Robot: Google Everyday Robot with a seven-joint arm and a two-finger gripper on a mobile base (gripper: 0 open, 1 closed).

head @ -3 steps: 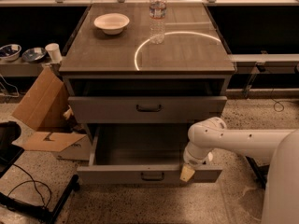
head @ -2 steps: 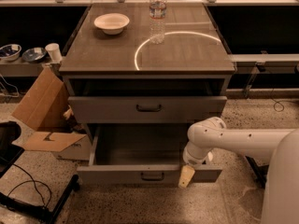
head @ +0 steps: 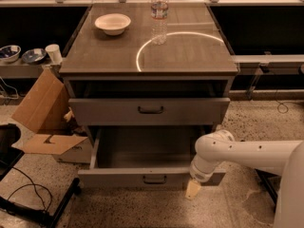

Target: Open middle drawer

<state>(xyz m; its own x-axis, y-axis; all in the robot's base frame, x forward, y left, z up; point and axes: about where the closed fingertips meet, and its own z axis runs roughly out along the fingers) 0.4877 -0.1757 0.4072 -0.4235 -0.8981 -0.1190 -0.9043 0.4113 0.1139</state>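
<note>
Dropped lower than a moment ago: gripper [head: 193, 189], now hanging just under the right end of the middle drawer [head: 118, 177], near the speckled floor [head: 142, 208]; cannot tell if spread or pressed together; drawer pulled far out already, smooth grey metal, deep plain tray, small black handle [head: 154, 179]; could scrape the hard floor going lower; could bump the flat front and shove it back in.
</note>
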